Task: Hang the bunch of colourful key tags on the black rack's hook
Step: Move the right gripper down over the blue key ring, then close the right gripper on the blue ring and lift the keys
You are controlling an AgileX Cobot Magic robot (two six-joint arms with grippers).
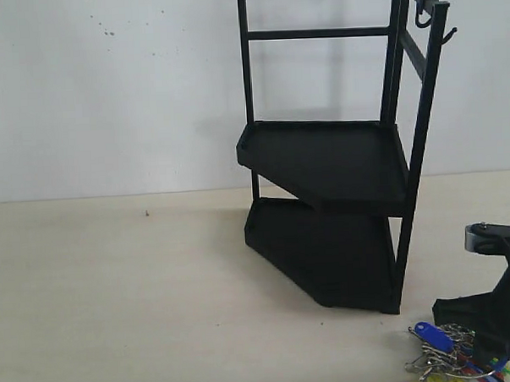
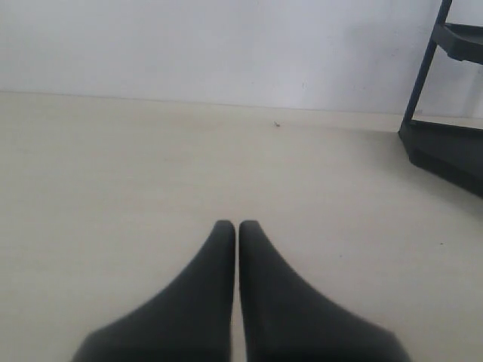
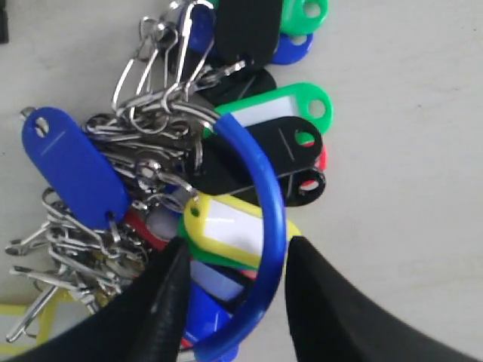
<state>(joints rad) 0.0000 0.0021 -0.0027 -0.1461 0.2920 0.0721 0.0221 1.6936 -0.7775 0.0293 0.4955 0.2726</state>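
Observation:
The colourful key tag bunch (image 1: 444, 352) lies on the table at the front right, by the foot of the black rack (image 1: 330, 162). The hook (image 1: 450, 35) sticks out near the top of the rack's front corner upright. My right gripper (image 1: 486, 346) is down at the bunch. In the right wrist view, my right gripper (image 3: 240, 245) is open, its fingers on either side of the blue-sleeved ring (image 3: 264, 181) and a yellow tag (image 3: 226, 226), with gaps on both sides. My left gripper (image 2: 238, 225) is shut and empty over bare table.
A curled J-hook (image 1: 421, 19) hangs from the rack's top side rail. The rack's lower corner (image 2: 445, 143) shows in the left wrist view. A white wall stands behind the table.

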